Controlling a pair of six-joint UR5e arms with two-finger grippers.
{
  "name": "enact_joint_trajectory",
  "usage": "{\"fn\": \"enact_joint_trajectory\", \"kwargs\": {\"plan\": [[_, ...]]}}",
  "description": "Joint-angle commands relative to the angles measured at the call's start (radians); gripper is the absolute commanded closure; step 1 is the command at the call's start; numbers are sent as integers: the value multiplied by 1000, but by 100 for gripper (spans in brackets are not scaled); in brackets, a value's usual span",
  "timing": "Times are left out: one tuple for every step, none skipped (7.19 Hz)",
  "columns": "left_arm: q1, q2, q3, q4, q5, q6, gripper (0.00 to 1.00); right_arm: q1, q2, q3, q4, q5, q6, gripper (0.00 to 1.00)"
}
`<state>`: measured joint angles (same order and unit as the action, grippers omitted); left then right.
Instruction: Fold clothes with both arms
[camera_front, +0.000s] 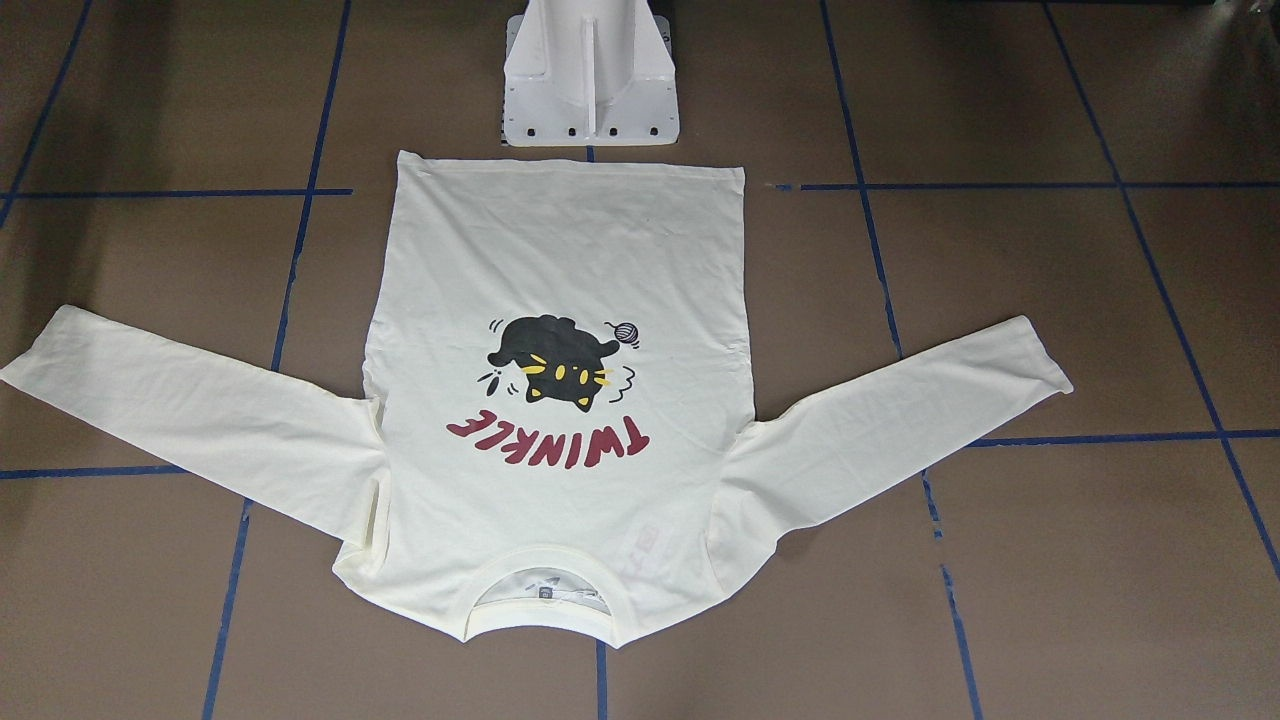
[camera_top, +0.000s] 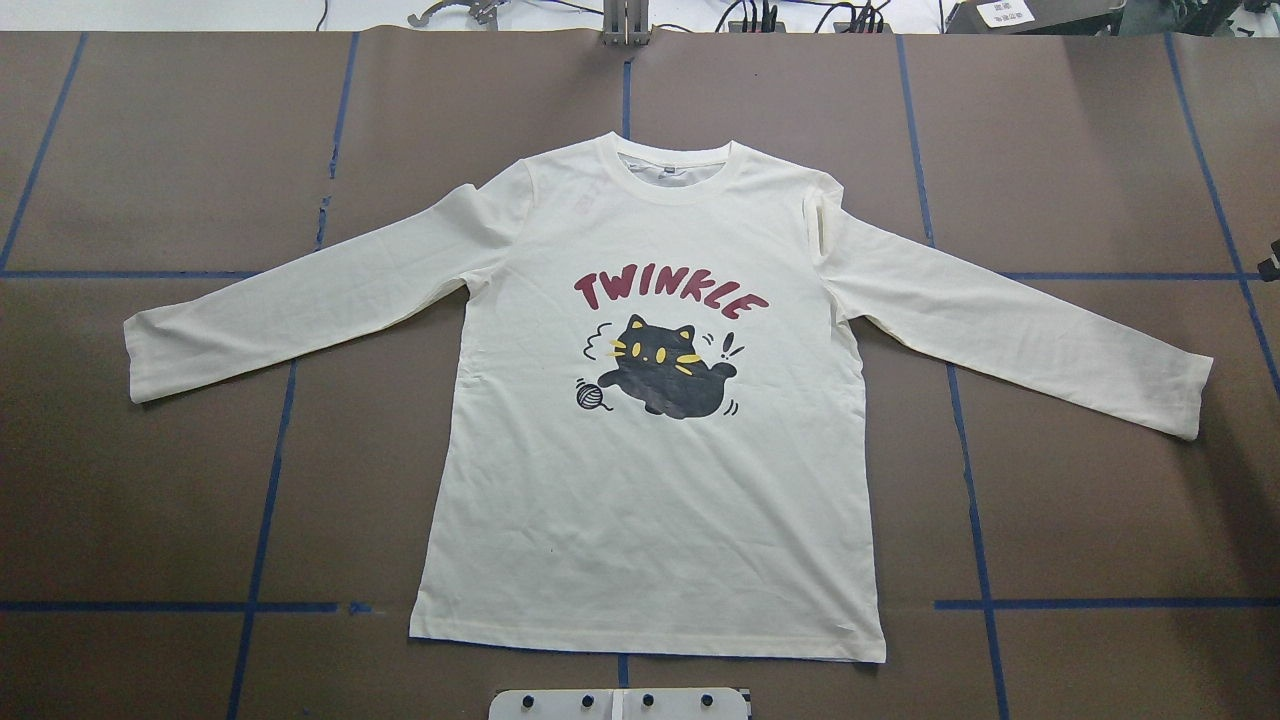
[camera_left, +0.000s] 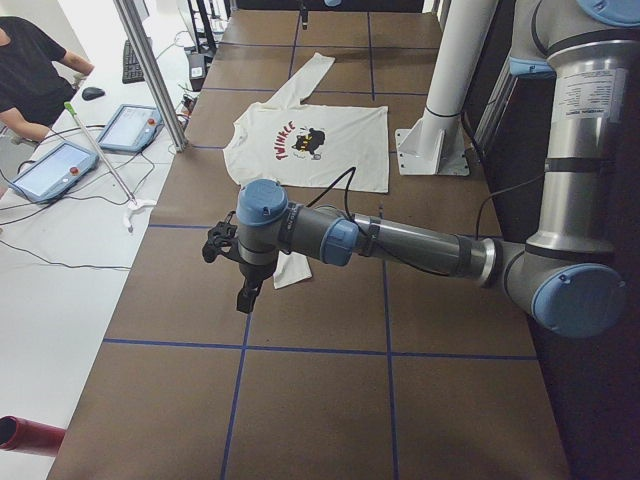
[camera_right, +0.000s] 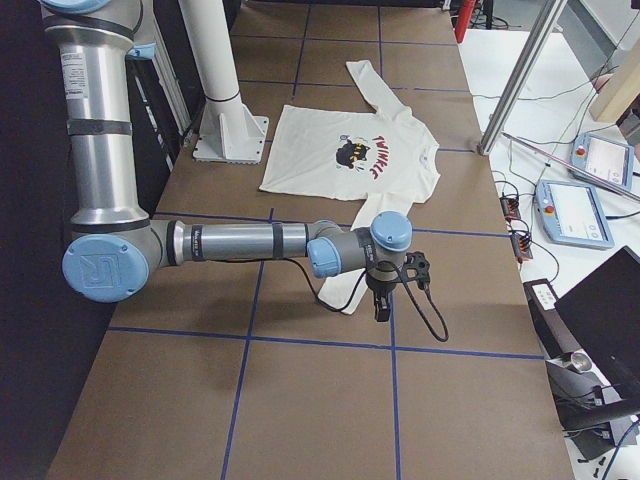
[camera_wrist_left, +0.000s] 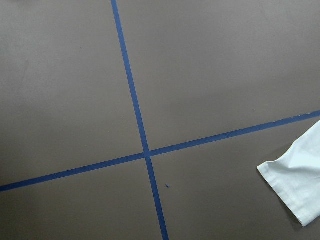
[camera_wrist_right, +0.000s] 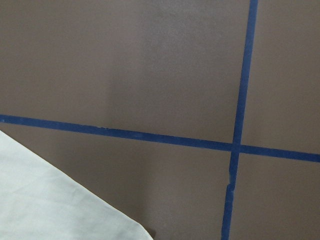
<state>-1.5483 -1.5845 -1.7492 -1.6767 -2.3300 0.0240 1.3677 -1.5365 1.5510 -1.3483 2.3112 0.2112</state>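
The cream long-sleeved shirt (camera_top: 650, 480) lies flat and face up on the brown table, sleeves spread to both sides, with the black cat and "TWINKLE" print showing (camera_front: 560, 400). My left gripper (camera_left: 245, 295) hangs above the table near the end of one sleeve; its wrist view catches that cuff (camera_wrist_left: 297, 187). On the other side, my right gripper (camera_right: 382, 310) hovers by the other sleeve's end, and the sleeve's cloth (camera_wrist_right: 55, 200) fills a corner of its wrist view. I cannot tell whether either gripper is open or shut. Neither touches the shirt.
A white pedestal (camera_front: 590, 75) stands just beyond the shirt's hem. Blue tape lines (camera_top: 265, 500) grid the table. Beside the table are a metal post (camera_left: 150, 70), teach pendants (camera_left: 60, 165) and cables, with a person (camera_left: 30, 70) nearby.
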Motion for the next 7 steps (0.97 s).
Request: {"fn": "enact_joint_trajectory", "kwargs": {"plan": [[4,12,42,-116,-27,4,0,-15,-36,-8,34,54,26,0],[5,17,46,-133,-38,4,0,-56,-37,-6,34,56,27,0],[5,14,33,-133,-40,2,0,-137,-27,-6,35,54,27,0],[5,14,33,-141,-40,7,0,-153,-25,-11,34,50,28,0],[5,15,39,-190,-40,2,0,-156,-25,-17,34,47,28,1],[5,15,37,-195,-40,2,0,-159,-22,-32,34,39,49,16],[5,15,37,-195,-40,2,0,-159,-11,-58,34,39,56,16]]}}
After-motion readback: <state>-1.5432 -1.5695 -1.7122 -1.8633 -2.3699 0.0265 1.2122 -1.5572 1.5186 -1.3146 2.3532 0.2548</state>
